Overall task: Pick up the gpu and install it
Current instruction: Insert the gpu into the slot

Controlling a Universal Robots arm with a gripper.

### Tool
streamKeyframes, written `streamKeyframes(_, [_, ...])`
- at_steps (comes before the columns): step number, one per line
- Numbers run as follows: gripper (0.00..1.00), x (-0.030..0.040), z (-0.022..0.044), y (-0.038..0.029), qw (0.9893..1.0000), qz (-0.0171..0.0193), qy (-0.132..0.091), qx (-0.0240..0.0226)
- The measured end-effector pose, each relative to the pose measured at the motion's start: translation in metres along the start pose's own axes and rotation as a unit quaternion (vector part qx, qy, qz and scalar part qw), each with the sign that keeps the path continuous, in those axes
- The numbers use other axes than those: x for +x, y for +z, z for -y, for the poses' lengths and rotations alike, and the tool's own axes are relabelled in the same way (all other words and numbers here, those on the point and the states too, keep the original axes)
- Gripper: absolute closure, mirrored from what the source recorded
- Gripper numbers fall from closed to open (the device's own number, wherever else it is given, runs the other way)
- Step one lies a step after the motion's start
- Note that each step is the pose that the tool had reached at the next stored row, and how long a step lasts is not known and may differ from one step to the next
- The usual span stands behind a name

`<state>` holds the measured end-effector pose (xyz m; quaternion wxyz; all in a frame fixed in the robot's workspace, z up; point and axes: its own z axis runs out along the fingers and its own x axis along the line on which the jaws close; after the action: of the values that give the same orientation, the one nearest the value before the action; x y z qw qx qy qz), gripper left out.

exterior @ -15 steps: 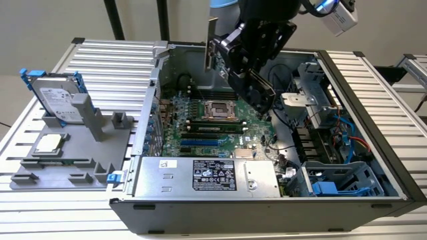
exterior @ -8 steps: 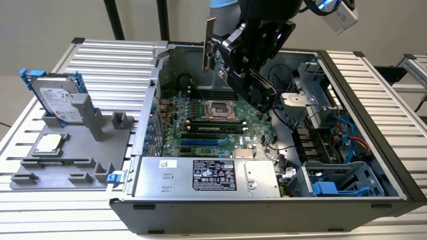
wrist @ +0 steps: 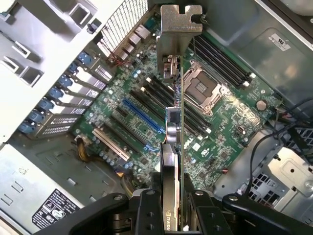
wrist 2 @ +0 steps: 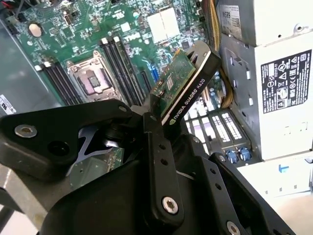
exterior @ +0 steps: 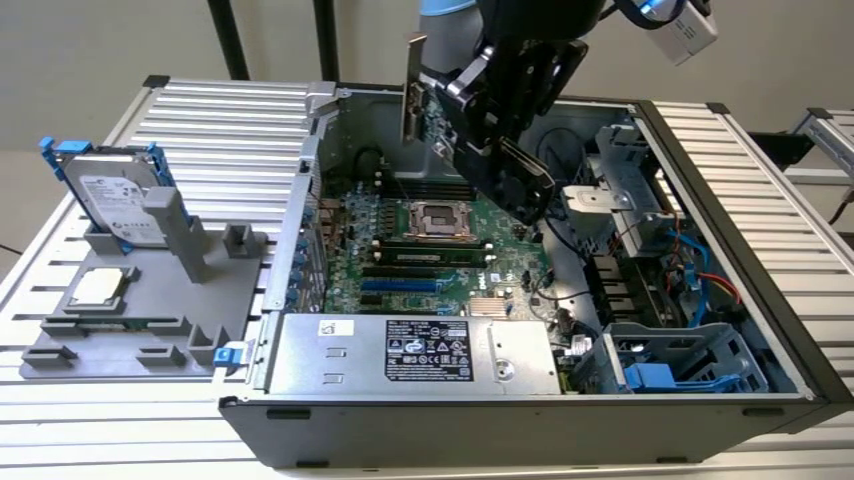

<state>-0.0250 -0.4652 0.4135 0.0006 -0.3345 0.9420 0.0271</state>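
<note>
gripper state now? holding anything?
Gripper: shut on the gpu, held above the motherboard.

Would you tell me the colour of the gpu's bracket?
Silver; the gpu bracket shows best in first wrist view.

We record a plain pale wall [exterior: 94, 40] behind a ribbed aluminium table [exterior: 220, 125]. Two dark upright posts [exterior: 230, 40] stand at its rear. Lighting is even.
</note>
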Motion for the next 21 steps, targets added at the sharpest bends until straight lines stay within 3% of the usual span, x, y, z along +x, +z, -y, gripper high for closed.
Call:
streamKeyframes(11, [1.00,0.0000,0.0000,-0.0007,0.9995,-0.0016,-0.032,-0.0006])
streamKeyframes(21, [1.00,0.0000,-0.0001,-0.0012,0.9982,-0.0031,-0.060,-0.0011])
